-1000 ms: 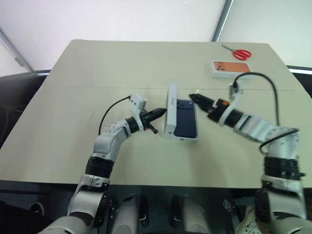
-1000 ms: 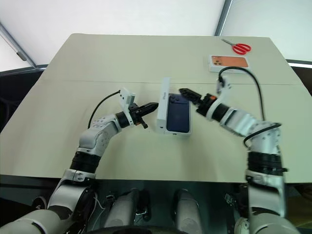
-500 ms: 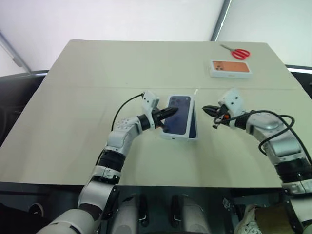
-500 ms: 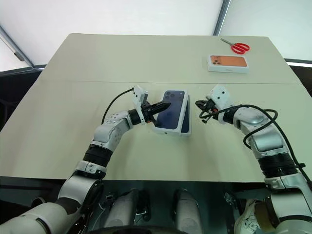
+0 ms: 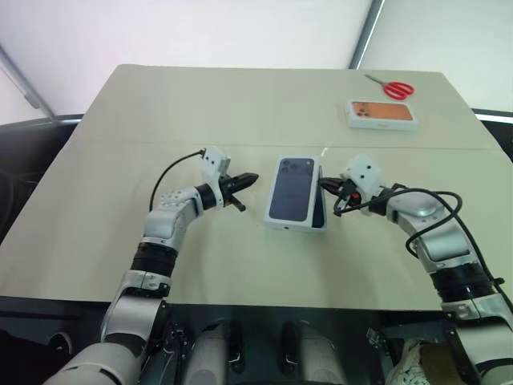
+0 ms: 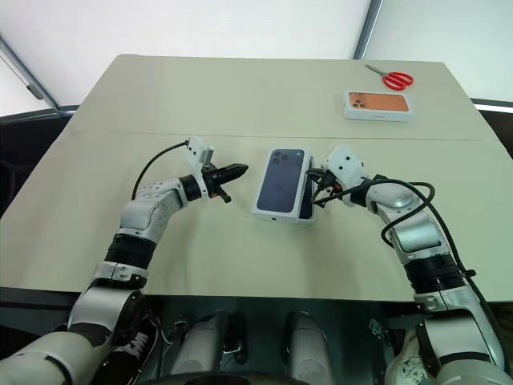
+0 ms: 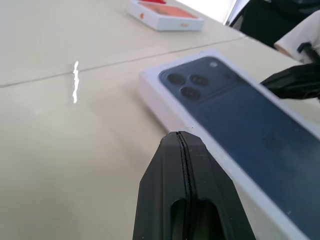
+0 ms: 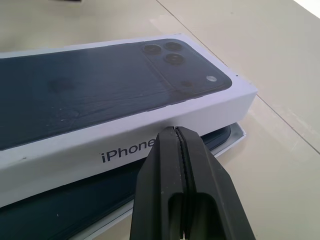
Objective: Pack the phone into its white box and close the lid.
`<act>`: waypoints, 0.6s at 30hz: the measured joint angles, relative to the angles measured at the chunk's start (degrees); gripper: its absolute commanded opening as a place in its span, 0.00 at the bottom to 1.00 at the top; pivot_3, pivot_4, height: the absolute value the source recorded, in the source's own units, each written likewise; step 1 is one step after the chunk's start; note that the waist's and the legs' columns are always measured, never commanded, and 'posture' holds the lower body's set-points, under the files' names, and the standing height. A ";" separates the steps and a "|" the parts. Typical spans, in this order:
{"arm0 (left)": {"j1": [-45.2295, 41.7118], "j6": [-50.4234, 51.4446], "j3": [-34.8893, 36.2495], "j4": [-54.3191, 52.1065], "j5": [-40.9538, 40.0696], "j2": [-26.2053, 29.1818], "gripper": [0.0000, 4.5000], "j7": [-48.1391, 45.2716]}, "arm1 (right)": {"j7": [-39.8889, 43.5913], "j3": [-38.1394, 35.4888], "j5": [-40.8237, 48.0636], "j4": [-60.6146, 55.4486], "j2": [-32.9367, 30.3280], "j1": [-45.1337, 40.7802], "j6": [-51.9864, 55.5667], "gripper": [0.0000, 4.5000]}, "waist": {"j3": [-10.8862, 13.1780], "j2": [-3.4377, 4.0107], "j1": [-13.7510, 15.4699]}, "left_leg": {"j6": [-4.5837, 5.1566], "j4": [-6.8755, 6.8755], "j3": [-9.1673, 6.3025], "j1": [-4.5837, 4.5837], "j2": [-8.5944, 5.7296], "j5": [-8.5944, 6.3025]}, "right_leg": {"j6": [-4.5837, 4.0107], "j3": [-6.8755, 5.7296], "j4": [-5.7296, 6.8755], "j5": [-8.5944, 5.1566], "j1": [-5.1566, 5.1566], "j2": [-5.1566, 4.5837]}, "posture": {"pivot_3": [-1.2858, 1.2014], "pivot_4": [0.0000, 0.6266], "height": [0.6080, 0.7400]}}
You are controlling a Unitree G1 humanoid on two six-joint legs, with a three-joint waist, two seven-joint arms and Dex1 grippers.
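Observation:
The lid (image 5: 292, 191), white with a dark blue phone printed on top, lies face up and skewed over the white box (image 8: 238, 134). It is not seated. The navy phone (image 8: 60, 200) lies in the box beneath it and shows as a dark strip along the lid's right side (image 5: 319, 210). My right gripper (image 5: 325, 185) is shut, its tips against the lid's right side wall near the "iPhone" lettering. My left gripper (image 5: 250, 178) is shut and hovers a short way left of the lid, apart from it, holding nothing.
A white box with an orange phone picture (image 5: 381, 112) and red-handled scissors (image 5: 391, 87) lie at the far right of the beige table (image 5: 160, 112). The table's left half and front strip are bare.
The lid stood on its long edge beside the phone; it now lies flat across the box. My left gripper pushed in, then drew back left. My right gripper shut, rolled and dropped beside the lid.

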 measured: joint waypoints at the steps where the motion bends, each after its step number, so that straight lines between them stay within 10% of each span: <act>1: -0.02 -0.21 -0.27 1.34 0.35 -0.82 0.00 -0.10 | 0.00 0.00 -0.27 0.05 0.24 0.00 0.00 0.00 | 0.00 0.00 -0.04 | 0.00 0.01 0.00 0.00 0.00 0.00 | 0.00 -0.01 0.00 0.00 0.00 0.00 | 0.52 0.24 0.98; 18: -3.07 -0.89 -1.58 7.45 2.35 -6.16 0.00 -1.45 | 0.07 -3.54 -2.19 0.86 1.42 0.08 0.51 0.00 | 0.00 0.00 -0.17 | 0.00 0.02 -0.01 0.11 0.01 0.00 | 0.00 -0.06 0.01 0.00 0.09 0.02 | 0.52 0.24 0.98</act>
